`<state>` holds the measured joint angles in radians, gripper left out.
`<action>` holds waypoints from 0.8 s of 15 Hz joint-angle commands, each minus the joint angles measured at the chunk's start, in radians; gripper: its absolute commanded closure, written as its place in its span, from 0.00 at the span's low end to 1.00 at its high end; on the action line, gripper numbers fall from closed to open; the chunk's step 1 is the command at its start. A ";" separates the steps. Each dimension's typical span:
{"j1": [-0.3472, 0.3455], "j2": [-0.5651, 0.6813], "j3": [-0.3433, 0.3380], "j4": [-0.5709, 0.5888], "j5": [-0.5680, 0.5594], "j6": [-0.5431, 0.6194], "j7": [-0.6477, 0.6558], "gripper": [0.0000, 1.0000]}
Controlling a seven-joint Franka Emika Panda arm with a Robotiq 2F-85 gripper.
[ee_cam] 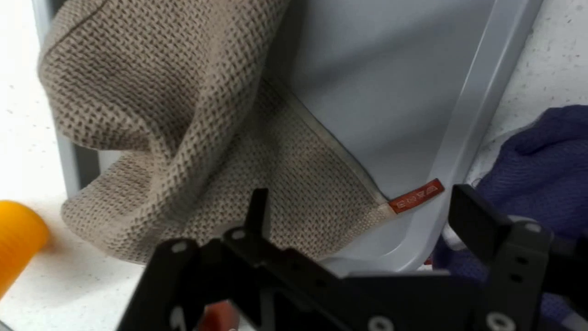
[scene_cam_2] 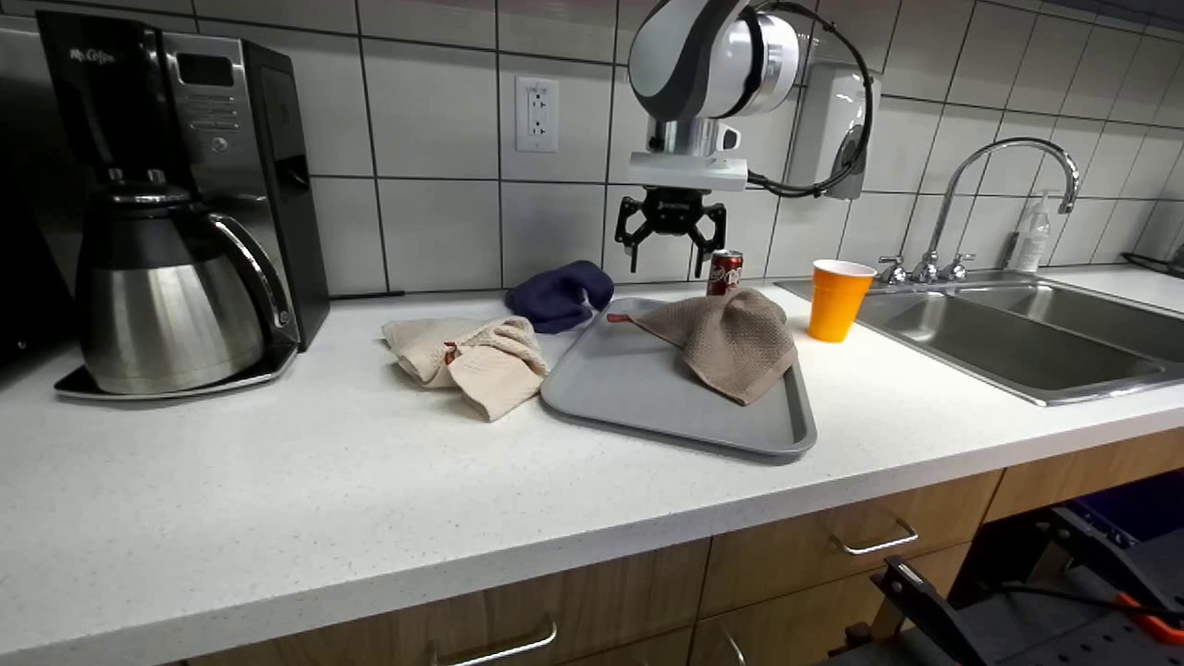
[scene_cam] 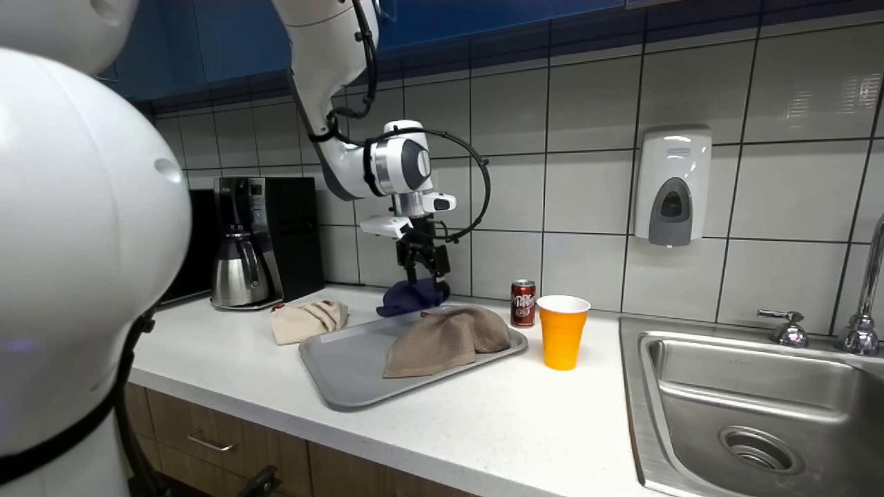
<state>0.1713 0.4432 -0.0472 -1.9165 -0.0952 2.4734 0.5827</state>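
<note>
One white countertop point(scene_cam_2: 277, 509) bears a gray cafeteria tray point(scene_cam_2: 629, 388), a brown waffle-weave dishcloth point(scene_cam_2: 726, 333) rumpled across it and over one rim. A beige dishcloth point(scene_cam_2: 499, 361) and a navy cloth point(scene_cam_2: 555, 298) lie beside the tray. Above its wall-side end, a Robotiq gripper point(scene_cam_2: 666, 267) hangs with jaws spread wide, holding nothing. An orange cup point(scene_cam: 563, 338) and a Dr Pepper can point(scene_cam: 523, 305) stand upright nearby.

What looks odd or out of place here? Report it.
The brown waffle-weave dishcloth lies rumpled rather than folded on the gray serving tray, covering part of its rim; a beige dishcloth and a navy cloth are crumpled beside it. No spill or damage shows.
</note>
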 commanded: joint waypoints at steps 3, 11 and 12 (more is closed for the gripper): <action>0.015 0.071 0.014 0.080 0.048 0.050 -0.014 0.00; 0.033 0.175 0.012 0.183 0.092 0.091 -0.010 0.00; 0.035 0.188 0.012 0.200 0.096 0.094 -0.009 0.00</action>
<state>0.1981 0.5801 -0.0347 -1.7909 -0.0272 2.5623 0.5827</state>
